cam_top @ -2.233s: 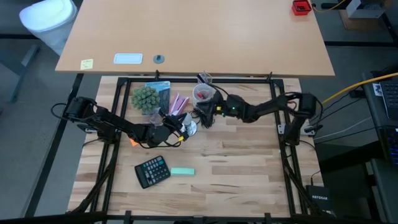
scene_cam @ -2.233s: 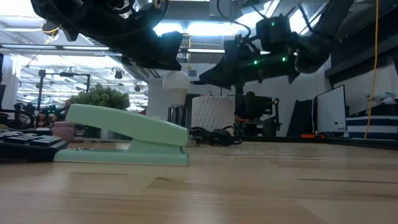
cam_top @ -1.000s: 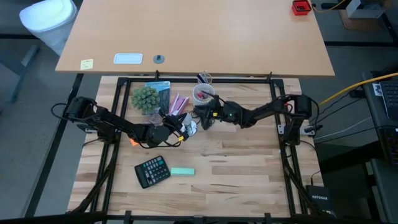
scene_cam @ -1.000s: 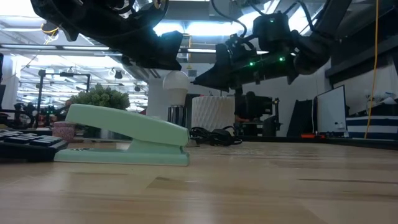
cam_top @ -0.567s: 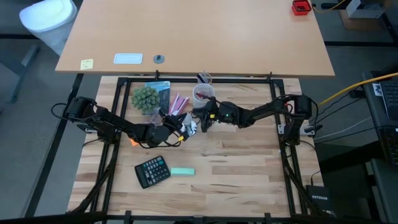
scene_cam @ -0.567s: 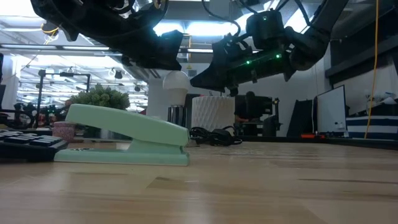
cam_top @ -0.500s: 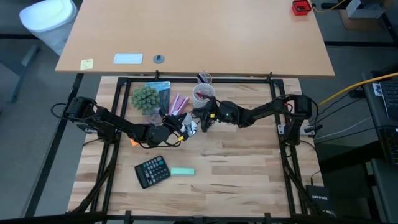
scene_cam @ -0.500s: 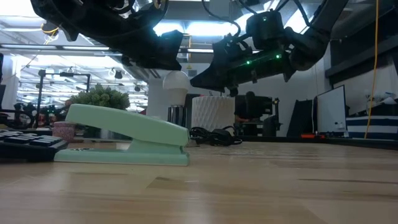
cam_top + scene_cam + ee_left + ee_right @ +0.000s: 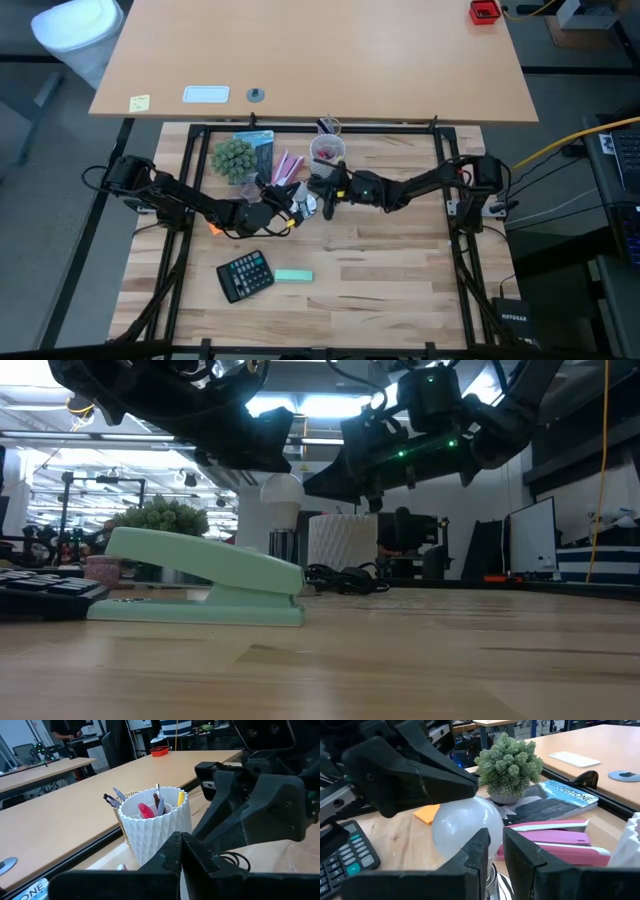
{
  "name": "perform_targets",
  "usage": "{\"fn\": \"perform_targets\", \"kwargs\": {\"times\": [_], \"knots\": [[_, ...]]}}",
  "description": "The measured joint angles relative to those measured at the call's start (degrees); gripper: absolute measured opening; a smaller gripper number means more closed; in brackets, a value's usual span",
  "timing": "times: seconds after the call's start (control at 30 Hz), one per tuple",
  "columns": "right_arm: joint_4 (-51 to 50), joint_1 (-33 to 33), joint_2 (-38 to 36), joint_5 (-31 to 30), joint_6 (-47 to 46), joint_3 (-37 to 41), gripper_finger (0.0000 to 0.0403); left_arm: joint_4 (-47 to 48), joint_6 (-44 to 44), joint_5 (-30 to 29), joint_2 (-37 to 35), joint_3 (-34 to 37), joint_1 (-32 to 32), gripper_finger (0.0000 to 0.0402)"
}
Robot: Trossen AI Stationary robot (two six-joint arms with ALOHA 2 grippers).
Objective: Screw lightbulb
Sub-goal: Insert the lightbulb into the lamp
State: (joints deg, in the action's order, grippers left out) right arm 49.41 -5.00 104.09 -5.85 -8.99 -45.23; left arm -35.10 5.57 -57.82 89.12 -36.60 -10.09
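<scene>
While the small pale rounded lightbulb is standing upright on its socket mid-table, the right gripper is directly beside it; the left gripper, closed, is waiting just opposite

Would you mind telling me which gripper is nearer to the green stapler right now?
The left. The left gripper, shut, sits beside the lightbulb, up-table of the green stapler. The right gripper is beyond it, by the white pen cup, farther from the stapler.
</scene>
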Motion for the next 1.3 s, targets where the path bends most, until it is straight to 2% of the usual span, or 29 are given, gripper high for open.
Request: {"fn": "perform_targets", "kwargs": {"times": [0.83,1.03,1.3], "knots": [[0.0,1.9,0.0,3.3,-1.0,0.0,0.0064,-0.1,0.0,0.3,0.0,0.0,1.2,0.0001],[0.1,1.7,-0.1,2.4,-0.5,0.0,0.0064,0.1,0.0,0.0,0.0,0.0,0.5,0.0001],[0.0,1.6,-2.9,-2.9,4.7,0.0,0.0064,0.2,0.0,0.0,0.0,0.0,-0.2,0.0001]]}}
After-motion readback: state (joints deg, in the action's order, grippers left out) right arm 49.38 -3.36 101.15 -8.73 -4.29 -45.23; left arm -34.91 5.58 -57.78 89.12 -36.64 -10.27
